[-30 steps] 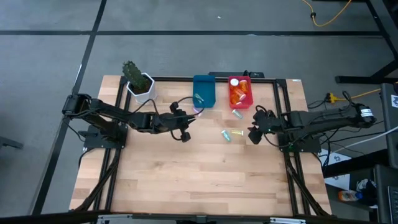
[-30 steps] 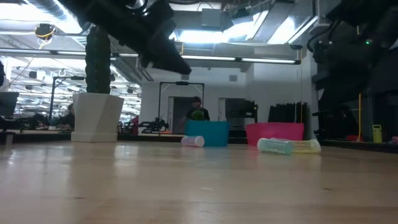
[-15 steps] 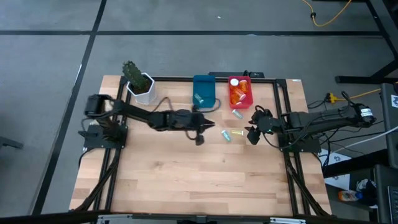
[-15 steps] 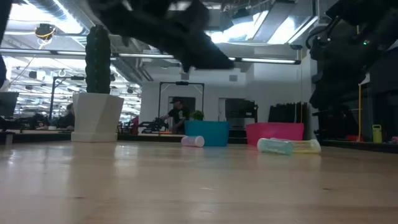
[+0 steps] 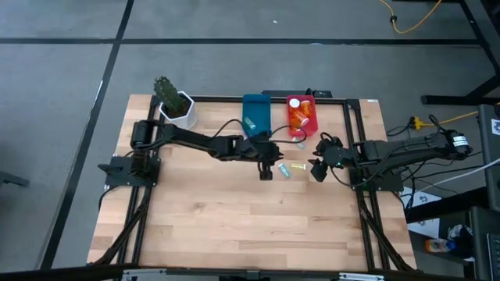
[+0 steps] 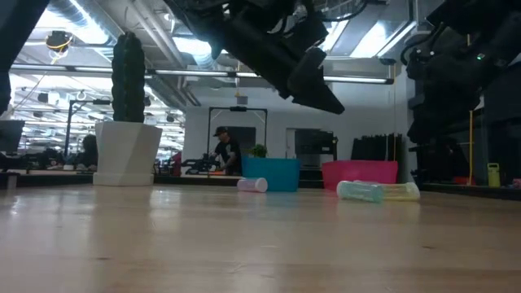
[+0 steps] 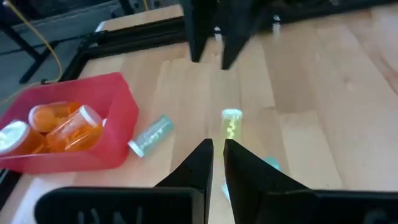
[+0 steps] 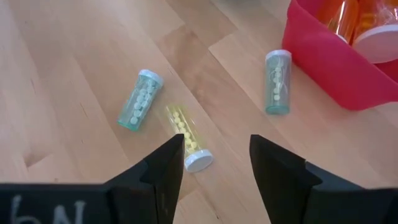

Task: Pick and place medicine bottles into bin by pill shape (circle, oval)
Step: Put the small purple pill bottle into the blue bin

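Left gripper [image 5: 267, 172] | jaws nearly closed | over yellow vial [image 7: 231, 126]

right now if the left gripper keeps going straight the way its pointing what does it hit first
Probably the yellow vial lying just ahead of the left gripper, whose fingers are nearly shut. Depth is unclear, so it might pass above it.

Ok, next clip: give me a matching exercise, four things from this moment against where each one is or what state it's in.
Things:
1. orange bottles
2. yellow vial
3. left gripper
4. right gripper

Places or states:
A. fingers nearly shut, above the table close to the loose vials
B. inside the red bin
C. open, holding nothing
D. lying on its side on the table

Pairs: 1-B, 2-D, 3-A, 4-C
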Motion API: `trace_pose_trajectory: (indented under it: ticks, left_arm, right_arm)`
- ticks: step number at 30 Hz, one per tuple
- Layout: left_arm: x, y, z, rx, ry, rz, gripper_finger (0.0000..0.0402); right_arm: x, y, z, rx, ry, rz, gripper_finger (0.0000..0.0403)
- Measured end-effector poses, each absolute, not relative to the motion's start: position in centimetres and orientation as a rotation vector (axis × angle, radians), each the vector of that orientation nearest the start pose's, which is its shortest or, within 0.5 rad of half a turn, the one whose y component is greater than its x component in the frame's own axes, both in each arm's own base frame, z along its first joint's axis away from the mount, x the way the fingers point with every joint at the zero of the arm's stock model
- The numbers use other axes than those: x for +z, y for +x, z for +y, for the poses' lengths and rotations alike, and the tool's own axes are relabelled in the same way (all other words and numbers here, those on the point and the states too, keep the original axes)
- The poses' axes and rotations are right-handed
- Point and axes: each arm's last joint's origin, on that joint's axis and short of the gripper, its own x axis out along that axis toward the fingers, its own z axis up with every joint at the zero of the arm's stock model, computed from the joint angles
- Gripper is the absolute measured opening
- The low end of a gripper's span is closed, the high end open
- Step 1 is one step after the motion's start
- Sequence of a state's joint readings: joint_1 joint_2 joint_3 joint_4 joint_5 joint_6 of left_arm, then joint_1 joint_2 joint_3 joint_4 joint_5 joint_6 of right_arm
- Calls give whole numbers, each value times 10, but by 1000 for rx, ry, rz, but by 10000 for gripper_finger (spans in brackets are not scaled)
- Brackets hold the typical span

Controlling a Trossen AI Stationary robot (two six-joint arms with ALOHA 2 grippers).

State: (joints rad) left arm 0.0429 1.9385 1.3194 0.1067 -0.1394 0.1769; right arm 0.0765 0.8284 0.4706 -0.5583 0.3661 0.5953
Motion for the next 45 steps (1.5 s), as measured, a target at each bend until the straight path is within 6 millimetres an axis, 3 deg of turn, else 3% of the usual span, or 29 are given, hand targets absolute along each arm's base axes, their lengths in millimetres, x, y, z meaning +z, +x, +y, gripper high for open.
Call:
trace_pose_trajectory:
  ticks: [7, 15, 21, 27, 32, 37, 45]
  left_arm:
    - [197, 422, 27, 205, 166, 705, 40]
    - [185, 402, 56, 457, 170, 917, 117]
    - [185, 373, 68, 542, 125, 1159, 167]
    - [198, 338, 61, 581, 93, 1380, 170]
    - [200, 324, 61, 517, 172, 1413, 171]
    - [195, 311, 66, 456, 134, 1431, 172]
    - [181, 327, 75, 289, 199, 1184, 172]
  right_arm:
    - [193, 150, 1, -522, 349, 782, 184]
    - [193, 150, 1, -522, 348, 783, 184]
    - [193, 150, 1, -521, 347, 784, 184]
    - [193, 150, 1, -524, 349, 786, 184]
    - [193, 150, 1, -523, 353, 782, 184]
    - [193, 150, 1, -522, 353, 781, 184]
    - [193, 151, 1, -519, 355, 779, 184]
